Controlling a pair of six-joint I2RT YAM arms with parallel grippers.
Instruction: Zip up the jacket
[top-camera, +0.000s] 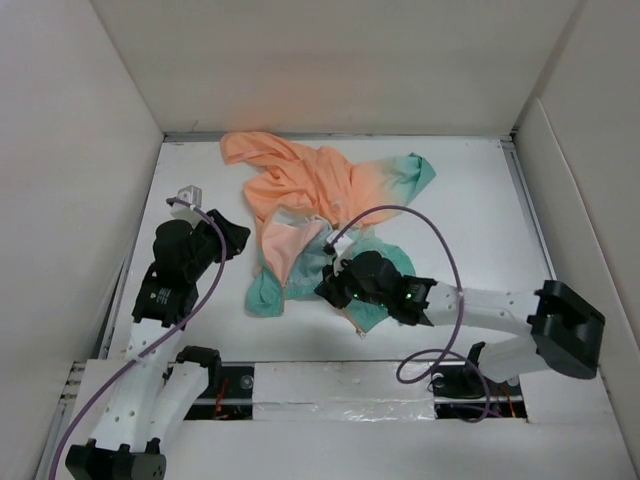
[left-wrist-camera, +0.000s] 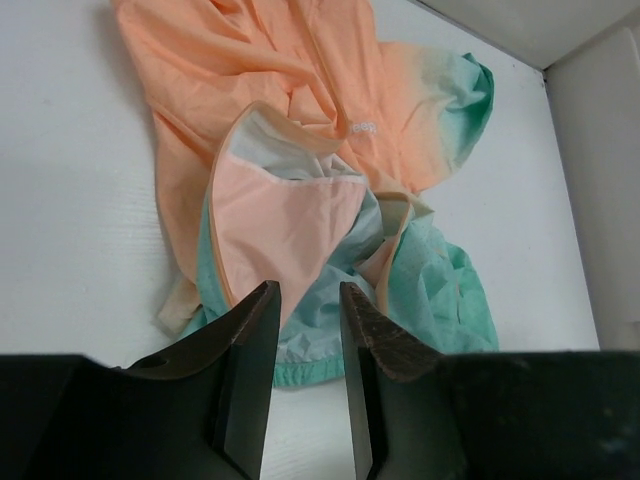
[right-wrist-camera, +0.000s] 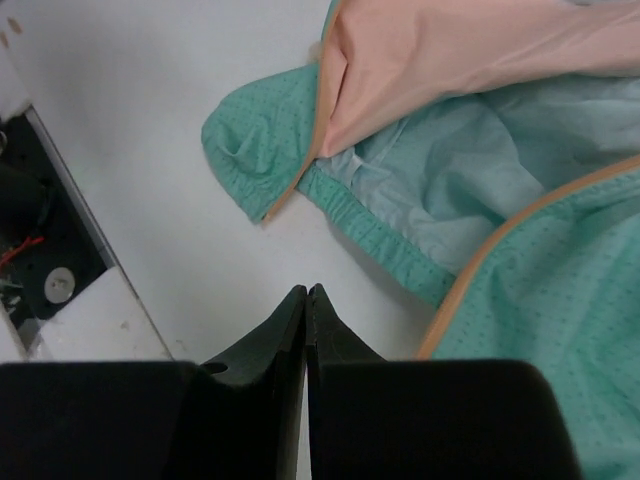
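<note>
The jacket (top-camera: 310, 190) lies crumpled and open on the white table, peach-orange at the far end and teal-green at the near hem. My left gripper (top-camera: 232, 240) is open and empty, to the left of the jacket and apart from it. In the left wrist view the left gripper (left-wrist-camera: 308, 300) points at the hem of the jacket (left-wrist-camera: 300, 120). My right gripper (top-camera: 328, 287) is over the teal hem. In the right wrist view the right gripper (right-wrist-camera: 306, 292) is shut on nothing above bare table, just short of the jacket (right-wrist-camera: 480, 200). An orange zipper line (right-wrist-camera: 480, 265) runs along the teal flap.
White walls enclose the table (top-camera: 480, 220) on the left, back and right. A small grey camera sits on my left arm's wrist. A purple cable (top-camera: 440, 250) loops over the right arm. The table's near edge drops to a gap with wiring (right-wrist-camera: 30, 200).
</note>
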